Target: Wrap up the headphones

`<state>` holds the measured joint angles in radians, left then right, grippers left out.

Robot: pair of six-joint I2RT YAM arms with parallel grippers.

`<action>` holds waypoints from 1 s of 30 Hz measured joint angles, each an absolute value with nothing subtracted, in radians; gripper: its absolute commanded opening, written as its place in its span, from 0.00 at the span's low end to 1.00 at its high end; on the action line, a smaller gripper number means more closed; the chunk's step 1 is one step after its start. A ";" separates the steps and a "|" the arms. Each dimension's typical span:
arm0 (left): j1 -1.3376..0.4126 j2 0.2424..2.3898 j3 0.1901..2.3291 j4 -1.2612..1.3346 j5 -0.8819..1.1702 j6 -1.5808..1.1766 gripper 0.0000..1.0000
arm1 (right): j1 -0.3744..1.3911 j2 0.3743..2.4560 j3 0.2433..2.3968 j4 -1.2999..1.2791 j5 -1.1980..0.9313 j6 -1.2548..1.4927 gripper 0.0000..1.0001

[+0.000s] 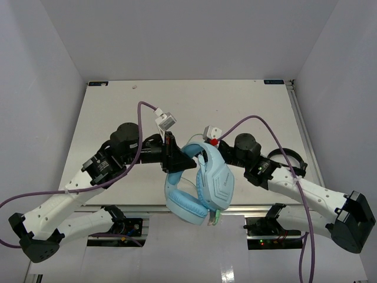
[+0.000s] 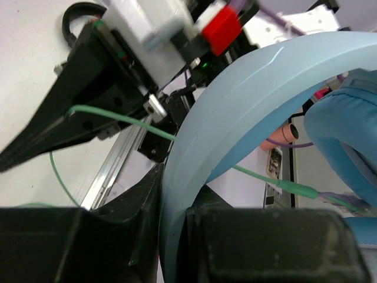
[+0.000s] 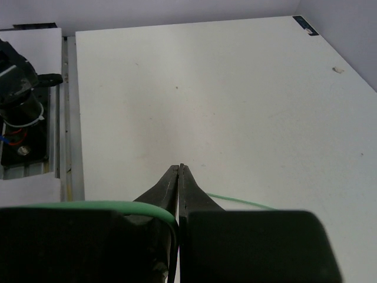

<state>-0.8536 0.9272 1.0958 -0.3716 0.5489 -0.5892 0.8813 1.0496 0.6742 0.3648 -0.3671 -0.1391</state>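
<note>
Top external view shows the headphones [image 1: 207, 183] held up over the near edge of the table [image 1: 247, 106]. Our left gripper [image 2: 177, 236] clamps the headband [image 2: 247, 94] between its fingers. Our right gripper [image 3: 179, 177] is pressed closed, pinching the thin green cable [image 3: 238, 201].

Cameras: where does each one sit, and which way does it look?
Top external: above and behind the arms, looking down at the table; both arms show, the headphones between them.
Left wrist: on the left arm, looking along the left gripper clamped on the headband.
Right wrist: on the right arm, looking across the table past the right gripper, shut on the green cable.
Shared: both wrist views show that cable.
</note>
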 measured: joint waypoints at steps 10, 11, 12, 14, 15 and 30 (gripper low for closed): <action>-0.850 0.947 1.057 -0.522 0.427 -0.473 0.00 | 0.700 1.056 0.845 0.148 -0.323 -0.181 0.08; -0.850 0.952 1.055 -0.545 0.396 -0.460 0.00 | 0.681 1.056 0.866 0.119 -0.313 -0.185 0.08; -0.851 0.962 1.056 -0.571 0.346 -0.448 0.00 | 0.671 1.058 0.894 0.076 -0.299 -0.190 0.08; -0.851 0.991 1.056 -0.621 0.250 -0.436 0.00 | 0.663 1.071 0.955 0.002 -0.272 -0.194 0.08; -0.851 1.008 1.056 -0.645 0.190 -0.431 0.00 | 0.661 1.077 0.983 -0.035 -0.262 -0.195 0.08; -0.864 1.222 1.114 -0.860 -0.450 -0.470 0.00 | 0.662 1.130 1.084 -0.352 -0.349 -0.162 0.08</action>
<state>-0.8636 1.2221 1.1139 -0.8603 -0.4500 -0.4703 0.6617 1.1297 1.0843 -0.3524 -0.3493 -0.1625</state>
